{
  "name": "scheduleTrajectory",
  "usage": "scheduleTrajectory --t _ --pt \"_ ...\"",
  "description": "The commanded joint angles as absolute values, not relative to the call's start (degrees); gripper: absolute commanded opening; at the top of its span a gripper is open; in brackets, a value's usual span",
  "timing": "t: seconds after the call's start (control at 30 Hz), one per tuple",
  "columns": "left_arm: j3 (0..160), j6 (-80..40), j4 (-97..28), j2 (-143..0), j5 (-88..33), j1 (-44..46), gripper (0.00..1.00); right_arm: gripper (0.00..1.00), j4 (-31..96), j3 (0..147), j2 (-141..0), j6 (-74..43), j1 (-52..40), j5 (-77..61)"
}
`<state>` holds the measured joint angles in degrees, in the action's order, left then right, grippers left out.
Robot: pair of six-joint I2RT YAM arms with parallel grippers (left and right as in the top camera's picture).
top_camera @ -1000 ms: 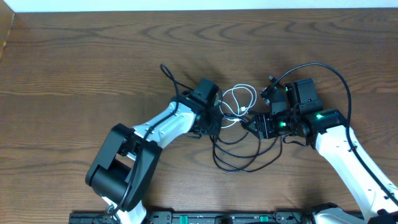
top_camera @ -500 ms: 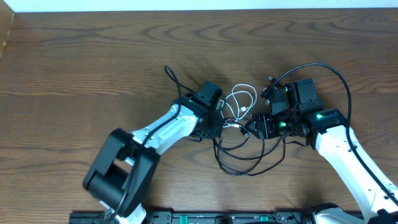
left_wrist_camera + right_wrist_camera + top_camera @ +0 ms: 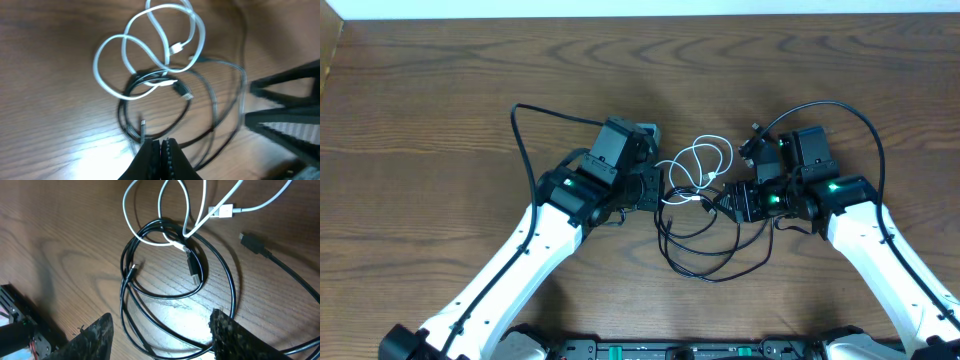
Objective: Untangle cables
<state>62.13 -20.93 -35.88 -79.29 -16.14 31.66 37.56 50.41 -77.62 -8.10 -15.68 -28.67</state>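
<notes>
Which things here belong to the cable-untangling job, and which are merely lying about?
Job: black cable; white cable, looped through it.
Not the job: table; thick arm cords.

White arms (image 3: 505, 265) carry black joints (image 3: 582, 193), green lights (image 3: 833, 186), thick black cords (image 3: 860, 122).

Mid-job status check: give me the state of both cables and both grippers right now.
white cable: loosely looped on the table, overlapping the black cable, not separated.
black cable: coiled in several loops on the table, crossed by the white one.
left gripper: shut, at the edge of the black loops; whether it pinches a strand cannot be told.
right gripper: partly open, holding nothing, black loops lying between its fingers.
</notes>
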Motion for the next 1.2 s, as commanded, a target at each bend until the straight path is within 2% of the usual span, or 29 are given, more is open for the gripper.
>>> scheduleTrajectory --t 0.0,0.03,0.17,0.2,0.33,0.63,0.8,0.9,0.97,1.17 --pt "60.8 -19.8 -35.9 -82.9 -13.6 31.7 0.13 0.57 37.5 50.6 -77.9 -8.3 -16.0 -29.0" --pt "60.5 -19.9 -35.9 -85.3 -13.6 31.7 0.17 0.57 37.5 50.6 -77.9 -8.3 -16.0 -29.0" --pt "60.5 -19.8 -34.8 -92.2 -14.1 31.9 0.17 0.56 37.5 50.6 -77.9 -8.3 -16.0 -29.0" --pt "60.5 -19.8 -34.2 -94.5 -14.1 32.1 0.23 0.56 37.5 50.6 -77.9 -8.3 -16.0 -29.1" --pt "60.5 -19.8 -32.7 -99.8 -14.1 32.9 0.32 0.56 37.5 50.6 -77.9 -8.3 -16.0 -29.0" --pt "60.5 -19.8 -31.2 -105.9 -8.3 35.9 0.33 0.56 37.5 50.6 -77.9 -8.3 -16.0 -29.0" --pt "60.5 -19.8 -30.0 -106.9 -8.3 37.5 0.31 0.56 37.6 50.6 -77.9 -8.3 -16.0 -29.1" --pt "60.5 -19.8 -29.9 -107.2 -8.1 38.7 0.20 0.56 37.8 50.6 -77.9 -8.3 -16.0 -29.1" --pt "60.5 -19.8 -30.2 -107.0 -8.1 39.0 0.08 0.56 38.1 50.6 -77.9 -8.3 -16.0 -29.0" --pt "63.3 -19.8 -34.3 -101.4 -8.1 37.0 0.08 0.57 38.3 50.6 -77.9 -8.3 -16.0 -29.0"
